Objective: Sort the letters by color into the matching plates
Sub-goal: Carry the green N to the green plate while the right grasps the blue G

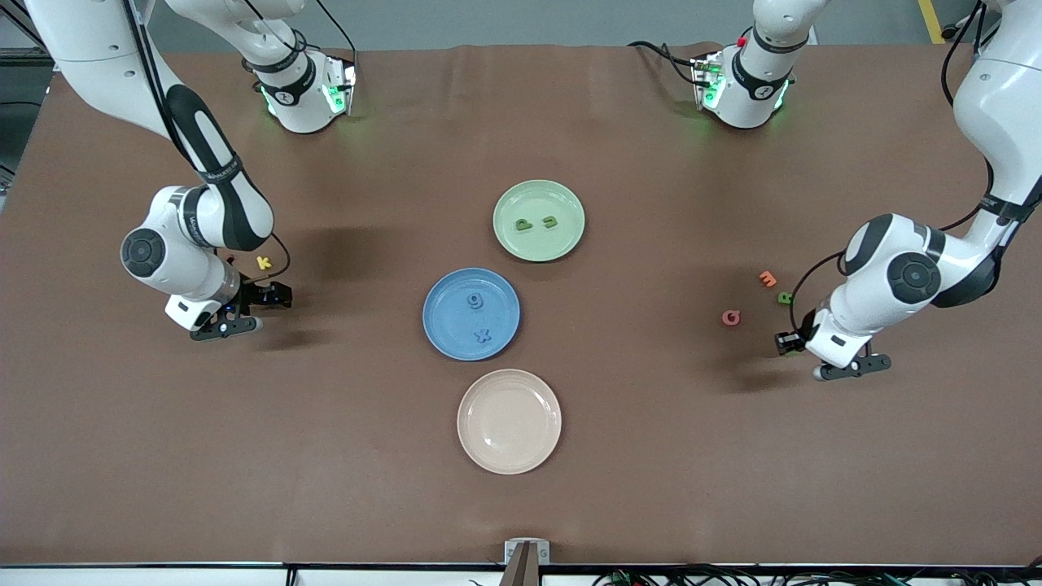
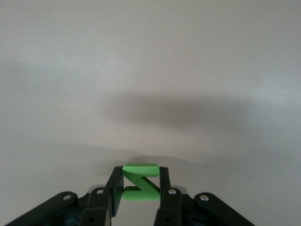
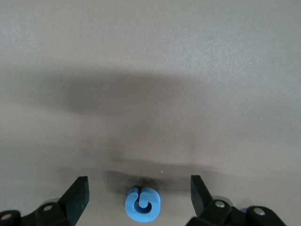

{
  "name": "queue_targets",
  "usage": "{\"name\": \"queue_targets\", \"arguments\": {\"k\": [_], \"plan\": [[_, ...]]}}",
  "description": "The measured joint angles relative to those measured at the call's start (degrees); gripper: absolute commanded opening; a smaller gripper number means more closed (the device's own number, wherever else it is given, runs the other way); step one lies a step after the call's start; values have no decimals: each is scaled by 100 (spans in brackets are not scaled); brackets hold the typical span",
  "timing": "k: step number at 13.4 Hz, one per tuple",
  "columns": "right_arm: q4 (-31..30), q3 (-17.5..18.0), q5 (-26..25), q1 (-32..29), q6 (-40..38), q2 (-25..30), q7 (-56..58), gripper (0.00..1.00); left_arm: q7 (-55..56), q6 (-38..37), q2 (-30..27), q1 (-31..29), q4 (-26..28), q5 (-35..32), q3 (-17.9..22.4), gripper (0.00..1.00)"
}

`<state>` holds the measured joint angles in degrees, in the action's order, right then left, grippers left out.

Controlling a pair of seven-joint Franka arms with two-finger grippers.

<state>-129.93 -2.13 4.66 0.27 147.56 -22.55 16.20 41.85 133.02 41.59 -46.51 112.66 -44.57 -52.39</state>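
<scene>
Table brown. Plates: pale green, speckled blue, cream. Loose letters: yellow, orange, red, bright green, blue curl.

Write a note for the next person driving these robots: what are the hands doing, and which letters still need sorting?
Left end effector: shut on a green letter, near the left arm's end of the table.
Right end effector: open, low around a blue letter lying on the table.
Done: two green letters in the green plate, two blue in the blue plate.
Left: plate both of these, then the loose green letter.
</scene>
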Motion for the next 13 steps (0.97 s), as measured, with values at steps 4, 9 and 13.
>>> {"name": "queue_targets", "arguments": {"k": [4,9,13], "plan": [[-119,1,0,0,63,-17,9,68,1171,-723,-32,76,3,43,-813,1],[-124,-16,-13,-9,83,-4,13,39,2560,-976,-28,1001,58,278,-1118,2],[-128,5,-12,-11,57,14,13,27,4000,-998,-27,2228,69,285,-1116,1]]}}
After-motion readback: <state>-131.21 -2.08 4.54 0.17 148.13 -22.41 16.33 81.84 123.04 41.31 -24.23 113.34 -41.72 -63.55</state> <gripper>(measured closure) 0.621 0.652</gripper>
